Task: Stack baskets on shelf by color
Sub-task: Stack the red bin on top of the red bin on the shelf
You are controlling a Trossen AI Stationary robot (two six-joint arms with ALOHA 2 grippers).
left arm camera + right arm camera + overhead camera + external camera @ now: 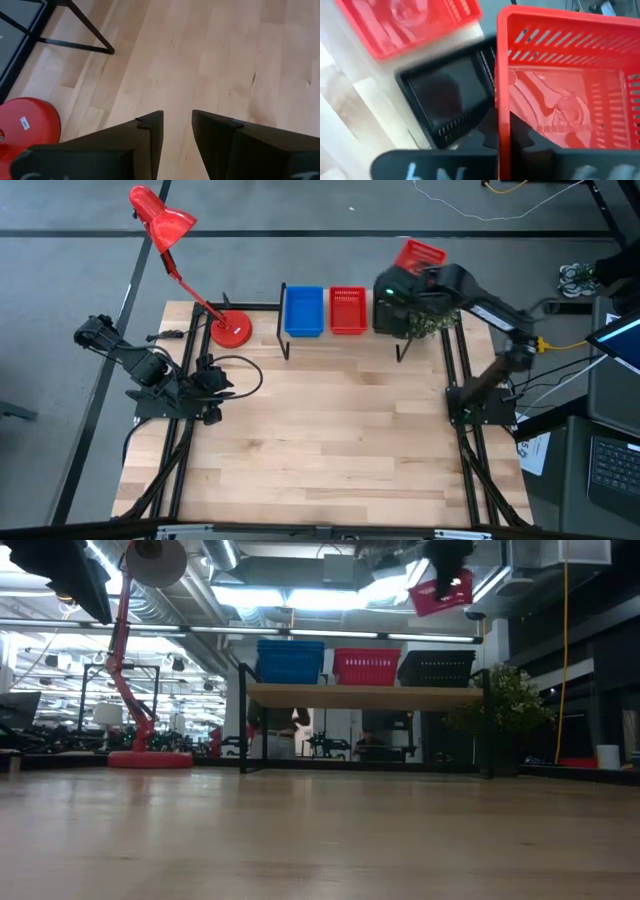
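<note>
The shelf (365, 695) stands at the table's far edge and bears a blue basket (303, 311), a red basket (347, 310) and a black basket (437, 668), each sitting on its base on the plank. My right gripper (422, 275) is shut on another red basket (440, 595), held in the air above the shelf's right end, over the black basket (450, 100). My left gripper (177, 117) is open and hovers over bare table at the left, near the lamp base. My right gripper holds the red basket by one side wall at its rim (503, 107). One finger (525, 137) is inside the basket and the other (487, 132) is outside it. The basket is lifted clear and hangs tilted (440, 595) above the shelf.
A red desk lamp stands with its round base (231, 332) on the table just left of the shelf, its arm reaching up and left. Black frame rails (170, 460) run along both table sides. A potted plant (505, 705) stands by the shelf's right end. Bare wood (330, 430) fills the middle.
</note>
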